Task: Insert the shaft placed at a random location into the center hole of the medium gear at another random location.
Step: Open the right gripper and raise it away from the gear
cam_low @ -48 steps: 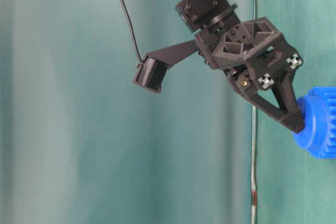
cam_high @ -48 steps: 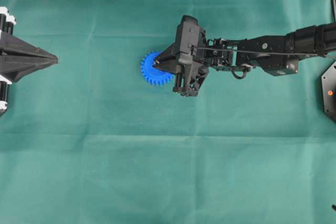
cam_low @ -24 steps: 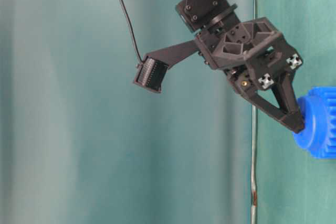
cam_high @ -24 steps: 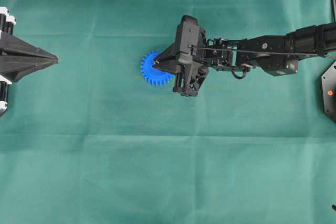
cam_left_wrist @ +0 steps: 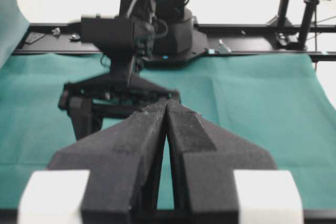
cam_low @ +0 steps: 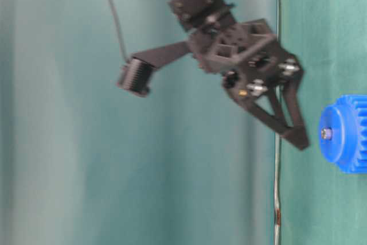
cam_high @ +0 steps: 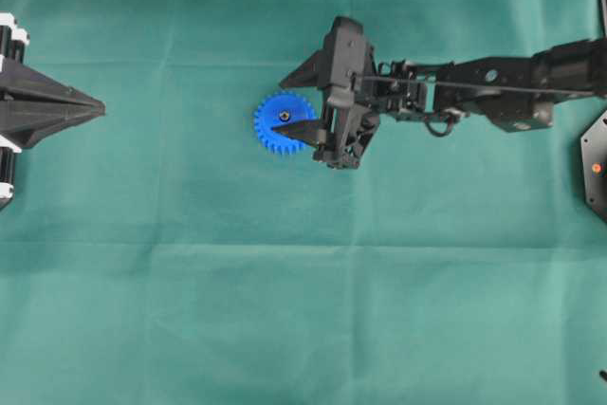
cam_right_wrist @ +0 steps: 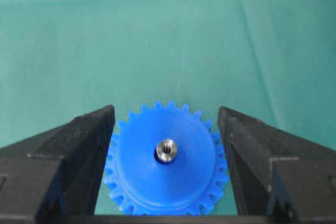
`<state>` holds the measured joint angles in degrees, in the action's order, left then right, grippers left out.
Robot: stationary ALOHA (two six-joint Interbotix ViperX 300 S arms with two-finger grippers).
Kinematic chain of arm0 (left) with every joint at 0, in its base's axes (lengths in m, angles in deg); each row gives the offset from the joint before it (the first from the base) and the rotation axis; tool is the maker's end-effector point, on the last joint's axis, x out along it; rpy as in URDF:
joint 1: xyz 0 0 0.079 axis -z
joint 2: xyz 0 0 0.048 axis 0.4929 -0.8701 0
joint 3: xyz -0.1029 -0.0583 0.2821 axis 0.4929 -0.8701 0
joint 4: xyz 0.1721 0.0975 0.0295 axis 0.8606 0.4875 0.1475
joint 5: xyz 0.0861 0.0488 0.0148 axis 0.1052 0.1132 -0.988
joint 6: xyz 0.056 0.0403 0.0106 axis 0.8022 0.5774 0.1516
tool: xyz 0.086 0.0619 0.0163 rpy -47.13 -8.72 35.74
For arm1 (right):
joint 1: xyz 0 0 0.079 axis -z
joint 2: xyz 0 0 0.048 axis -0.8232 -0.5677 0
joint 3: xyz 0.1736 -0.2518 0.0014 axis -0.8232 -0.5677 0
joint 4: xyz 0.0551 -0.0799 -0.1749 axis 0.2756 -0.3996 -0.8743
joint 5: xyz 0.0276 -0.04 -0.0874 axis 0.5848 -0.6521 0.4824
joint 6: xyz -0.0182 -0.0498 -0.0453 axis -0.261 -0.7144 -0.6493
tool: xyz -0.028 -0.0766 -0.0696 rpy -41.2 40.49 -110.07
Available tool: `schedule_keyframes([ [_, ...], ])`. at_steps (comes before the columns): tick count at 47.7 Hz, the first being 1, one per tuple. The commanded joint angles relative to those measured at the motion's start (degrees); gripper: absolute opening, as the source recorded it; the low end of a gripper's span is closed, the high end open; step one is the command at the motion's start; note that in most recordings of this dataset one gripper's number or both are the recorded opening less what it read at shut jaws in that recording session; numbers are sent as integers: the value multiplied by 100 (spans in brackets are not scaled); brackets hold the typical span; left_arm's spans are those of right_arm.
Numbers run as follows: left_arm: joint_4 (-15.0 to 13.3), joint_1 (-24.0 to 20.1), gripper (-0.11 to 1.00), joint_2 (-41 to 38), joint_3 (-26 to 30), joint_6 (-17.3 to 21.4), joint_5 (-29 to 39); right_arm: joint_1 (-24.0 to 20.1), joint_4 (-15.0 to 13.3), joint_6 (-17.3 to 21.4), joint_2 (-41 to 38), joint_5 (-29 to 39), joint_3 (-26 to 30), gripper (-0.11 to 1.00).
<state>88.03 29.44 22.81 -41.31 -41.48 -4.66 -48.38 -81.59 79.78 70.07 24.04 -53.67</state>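
Note:
The blue medium gear (cam_high: 296,138) lies flat on the green cloth. The silvery shaft (cam_high: 284,117) stands in its center hole, of which only a thin dark rim shows. In the right wrist view the gear (cam_right_wrist: 157,187) and the shaft (cam_right_wrist: 167,149) sit between my spread fingers (cam_right_wrist: 79,150). My right gripper (cam_high: 278,106) is open and empty, raised just off the gear (cam_low: 344,133), clear of the shaft's end (cam_low: 326,133). My left gripper (cam_high: 95,106) is shut and empty at the far left, its tips together in the left wrist view (cam_left_wrist: 167,103).
The green cloth (cam_high: 285,310) covers most of the table. The right arm (cam_high: 474,97) reaches in from the right edge. A dark mount (cam_high: 596,163) sits at the right edge.
My right gripper has opened and pulled back from the gear, leaving the shaft standing in the center hole. The left arm has not moved.

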Motion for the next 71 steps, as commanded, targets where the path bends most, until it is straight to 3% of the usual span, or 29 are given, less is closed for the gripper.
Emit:
schedule_keyframes([
  [1, 18, 0, 0, -18, 149, -9, -26, -9, -18, 0, 378, 149, 79, 78],
  [18, 18, 0, 0, -18, 149, -9, -26, -9, -26, -35, 1037, 571, 44, 78],
  [35, 18, 0, 0, -18, 149, -9, -26, -9, -26, -26, 1195, 615, -79, 78],
  [71, 9, 0, 0, -18, 149, -9, 0, -9, 0, 26, 2268, 598, -1257, 78],
])
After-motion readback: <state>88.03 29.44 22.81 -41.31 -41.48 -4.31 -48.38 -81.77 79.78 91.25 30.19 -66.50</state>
